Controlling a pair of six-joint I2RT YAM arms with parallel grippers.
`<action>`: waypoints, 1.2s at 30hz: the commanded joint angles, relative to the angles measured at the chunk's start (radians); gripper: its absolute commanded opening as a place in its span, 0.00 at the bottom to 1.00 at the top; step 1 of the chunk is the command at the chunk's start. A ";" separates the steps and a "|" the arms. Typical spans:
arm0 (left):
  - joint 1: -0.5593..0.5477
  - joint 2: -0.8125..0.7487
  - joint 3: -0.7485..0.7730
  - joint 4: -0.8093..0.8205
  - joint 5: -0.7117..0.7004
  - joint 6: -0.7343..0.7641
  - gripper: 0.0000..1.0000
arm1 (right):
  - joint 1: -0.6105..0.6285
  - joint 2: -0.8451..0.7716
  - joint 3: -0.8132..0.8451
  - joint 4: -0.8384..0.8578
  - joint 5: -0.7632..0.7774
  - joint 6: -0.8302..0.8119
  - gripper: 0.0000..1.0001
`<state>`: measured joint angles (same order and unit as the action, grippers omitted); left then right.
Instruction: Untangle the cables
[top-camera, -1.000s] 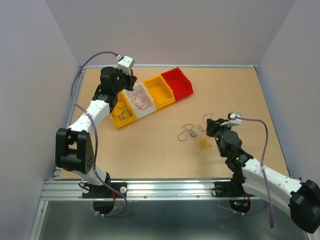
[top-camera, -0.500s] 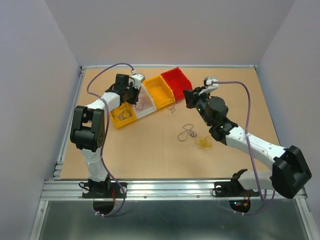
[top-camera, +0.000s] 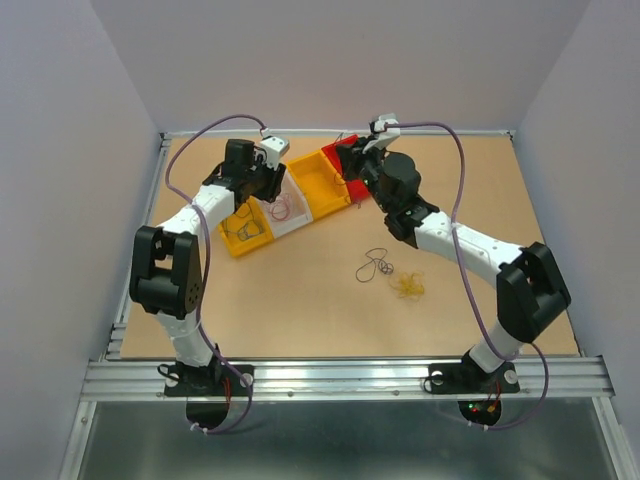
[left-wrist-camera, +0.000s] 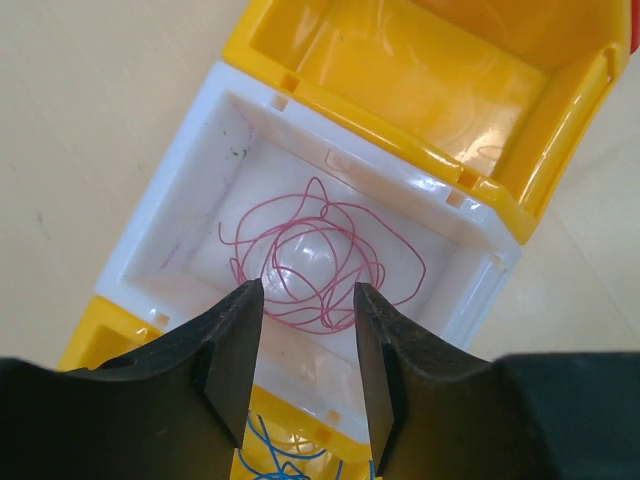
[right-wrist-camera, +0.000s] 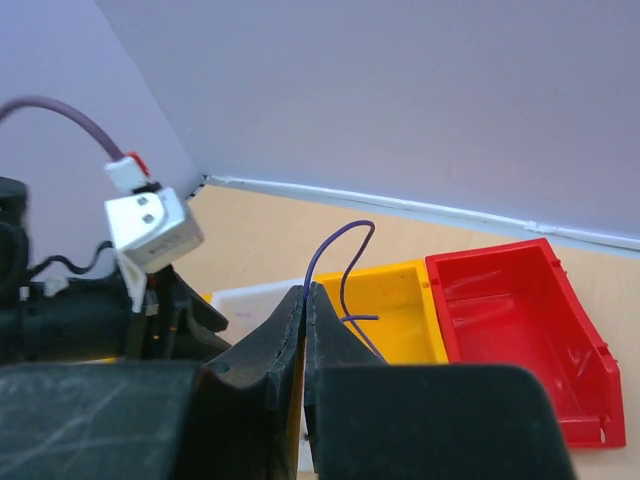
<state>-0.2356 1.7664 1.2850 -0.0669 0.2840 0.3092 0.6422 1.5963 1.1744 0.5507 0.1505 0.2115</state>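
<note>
Cables (top-camera: 407, 288): your white bin (left-wrist-camera: 170, 200) holds a pink wire (left-wrist-camera: 320, 260) under the parted, empty left gripper (left-wrist-camera: 305, 295); right gripper (right-wrist-camera: 304, 292) pinches a purple wire (right-wrist-camera: 330, 240).

White bin (top-camera: 292, 219) on tan table (top-camera: 300, 305), in a diagonal row. Touching its near-left side: yellow bin (top-camera: 238, 241). Touching its far-right side: orange-yellow bin (top-camera: 318, 190); red bin (right-wrist-camera: 505, 315) just beyond.

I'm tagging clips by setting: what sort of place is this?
Probably a robotics lab cell: plain walls box in a wooden tabletop, with an aluminium mounting rail and small sorting bins.
</note>
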 joint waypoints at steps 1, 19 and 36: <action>-0.001 -0.082 0.001 0.039 0.011 -0.002 0.53 | -0.001 0.066 0.129 0.063 -0.023 -0.038 0.01; 0.004 -0.418 -0.242 0.208 -0.084 -0.044 0.98 | -0.001 0.312 0.255 0.064 -0.017 0.008 0.01; 0.015 -0.710 -0.435 0.196 0.053 -0.021 0.97 | 0.002 0.081 0.021 -0.294 -0.045 0.006 0.90</action>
<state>-0.2272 1.0813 0.9131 0.1047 0.2733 0.2768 0.6422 1.8065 1.3003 0.4072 0.1249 0.2272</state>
